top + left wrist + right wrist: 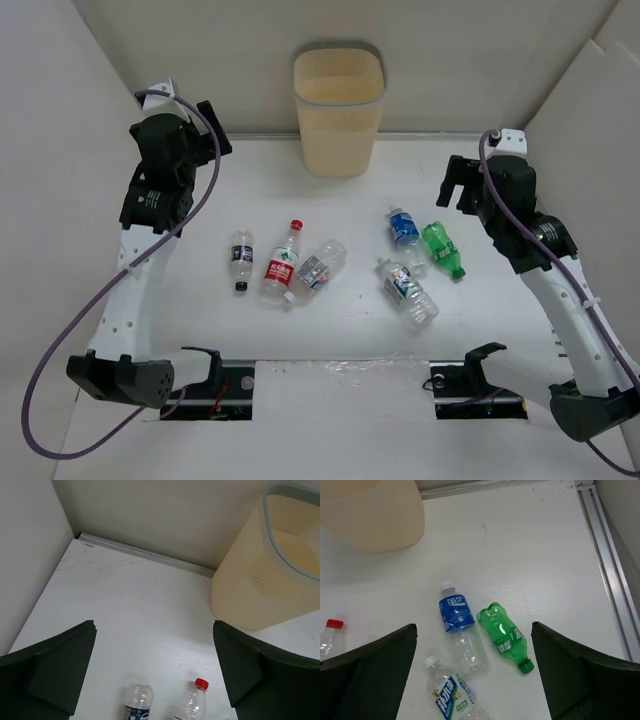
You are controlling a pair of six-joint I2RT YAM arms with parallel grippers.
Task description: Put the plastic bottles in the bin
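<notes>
The left tool (154,630) and right tool (474,630) are open and empty; the small clear and green plastic bottles (282,262) look light, slippery and crushable, best held across the labelled middle.

A white, faintly grained bench (335,340) was enclosed on three sides by plain off-white panels. Ahead of the left end effector (154,626), a back wall (165,515) was met by the bench along a pale metal strip (150,556). To that end effector's left, a side wall (25,555) was joined to it at a dark corner gap. To the right of the right end effector (473,626), a grooved aluminium rail (610,575) was laid along the bench edge, and a grey-shaded wall (626,510) was seen beyond it. Faint scuffs (90,544) were noted on the surface. Even, diffuse light was cast, with only soft shadows.
</notes>
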